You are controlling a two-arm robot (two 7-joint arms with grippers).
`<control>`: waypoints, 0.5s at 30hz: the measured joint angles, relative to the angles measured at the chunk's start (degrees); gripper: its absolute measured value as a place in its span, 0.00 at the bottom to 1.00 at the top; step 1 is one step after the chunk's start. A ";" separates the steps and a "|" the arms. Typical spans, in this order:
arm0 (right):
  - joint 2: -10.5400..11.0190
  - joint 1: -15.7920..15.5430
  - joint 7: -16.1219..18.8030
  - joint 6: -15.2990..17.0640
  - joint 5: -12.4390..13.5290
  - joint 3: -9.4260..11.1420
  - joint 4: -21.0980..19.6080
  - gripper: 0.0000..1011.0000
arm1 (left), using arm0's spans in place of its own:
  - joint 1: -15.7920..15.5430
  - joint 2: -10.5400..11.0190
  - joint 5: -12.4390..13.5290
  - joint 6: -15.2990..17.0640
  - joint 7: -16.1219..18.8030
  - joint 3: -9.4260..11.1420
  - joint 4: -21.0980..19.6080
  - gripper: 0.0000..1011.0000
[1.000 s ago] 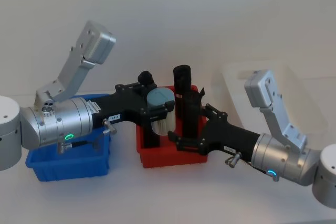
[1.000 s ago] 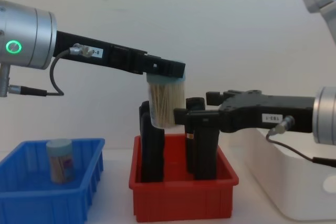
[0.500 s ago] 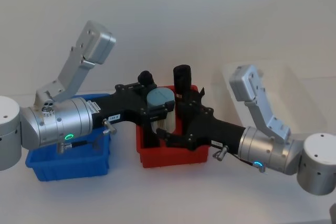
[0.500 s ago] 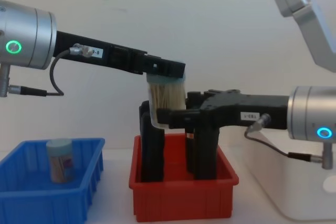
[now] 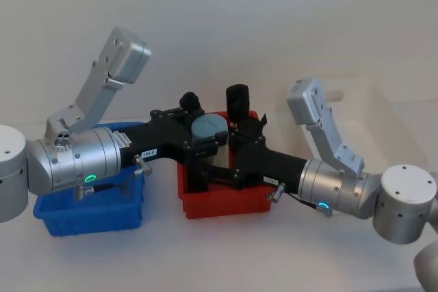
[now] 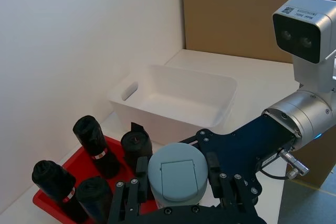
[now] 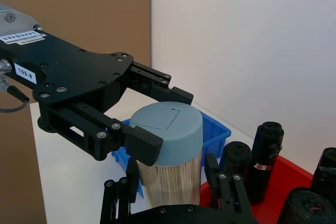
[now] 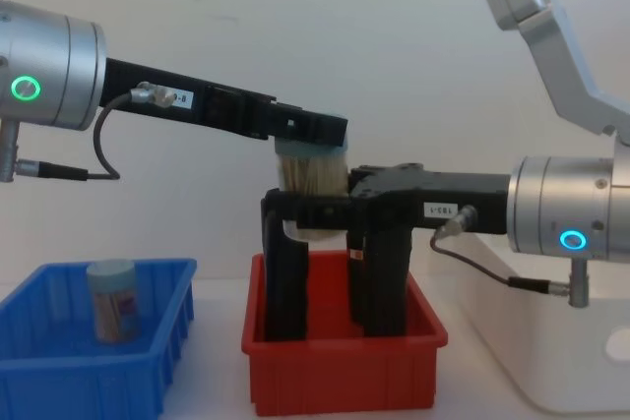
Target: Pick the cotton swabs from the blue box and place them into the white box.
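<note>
Left gripper [image 8: 313, 137] fingers pinch the cotton swabs [image 8: 313, 174]; right gripper [image 8: 295, 211] fingers spread around them.

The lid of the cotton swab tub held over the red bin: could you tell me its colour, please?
The lid is pale blue-grey; the right wrist view shows it best.

From here I read the swab tub [image 7: 167, 135] as blue-grey lid over cream sticks; the blue bin [image 8: 79, 373] is bright, ribbed; red bin [image 8: 340, 381] plain; black rolls [image 6: 92, 137] carry red bands; white box [image 6: 157, 121] matte.
</note>
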 joint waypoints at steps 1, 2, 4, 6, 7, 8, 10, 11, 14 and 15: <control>-0.04 0.10 0.00 -0.03 0.05 -0.03 0.15 0.80 | 0.00 0.00 0.00 0.00 0.00 0.00 0.00 0.66; -0.10 0.21 0.00 -0.05 0.09 -0.06 0.34 0.75 | 0.00 0.00 0.00 0.00 0.00 0.00 0.00 0.66; -0.20 0.46 0.01 -0.09 0.20 -0.15 0.74 0.71 | 0.00 0.00 0.00 0.00 0.03 -0.01 0.00 0.66; -0.28 0.67 0.02 -0.12 0.28 -0.21 1.05 0.64 | 0.00 0.00 0.01 -0.01 0.08 -0.01 0.00 0.66; -0.30 0.73 0.01 -0.13 0.33 -0.22 1.17 0.64 | 0.00 0.00 0.02 -0.01 0.08 -0.01 0.00 0.66; -0.33 0.84 0.01 -0.14 0.39 -0.25 1.33 0.64 | 0.00 0.00 0.02 -0.01 0.09 -0.01 0.00 0.66; -0.34 0.92 -0.01 -0.15 0.43 -0.29 1.47 0.64 | 0.00 0.00 0.04 -0.01 0.11 -0.02 0.01 0.66; -0.35 0.97 -0.02 -0.16 0.45 -0.31 1.52 0.64 | 0.00 0.00 0.04 -0.01 0.11 -0.02 0.01 0.66; -0.36 1.08 -0.11 -0.16 0.53 -0.38 1.68 0.64 | 0.00 0.00 0.03 -0.01 0.11 -0.02 0.01 0.66; -0.30 1.16 -0.42 -0.15 0.57 -0.36 1.75 0.64 | 0.00 0.00 -0.02 0.00 0.03 0.00 0.01 0.70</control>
